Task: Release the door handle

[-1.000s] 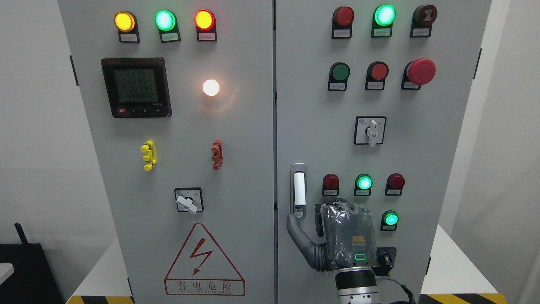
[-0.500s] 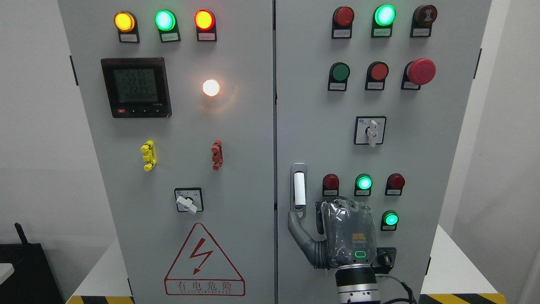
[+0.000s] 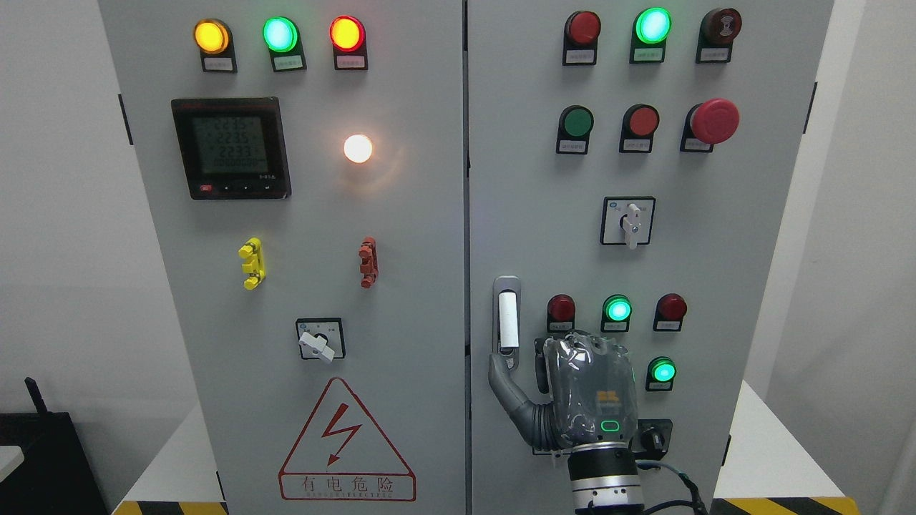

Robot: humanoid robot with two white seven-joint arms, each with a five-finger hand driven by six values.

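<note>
**Hand creeps upward at lower right**

The right hand [image 3: 572,397] sits slightly higher in the lower right of the frame than a second ago. Its knuckles have climbed to just under the red lamp [image 3: 561,308], and its thumb tip now rests beside the bottom end of the handle [image 3: 507,322]. More of the metal wrist and its cable shows at the bottom edge. On the meter [image 3: 231,148] at upper left, the third row's last digit has changed.

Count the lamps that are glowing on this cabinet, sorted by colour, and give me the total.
Green lamps: 4
Yellow lamp: 1
Red lamp: 1
White lamp: 1
Total: 7
</note>
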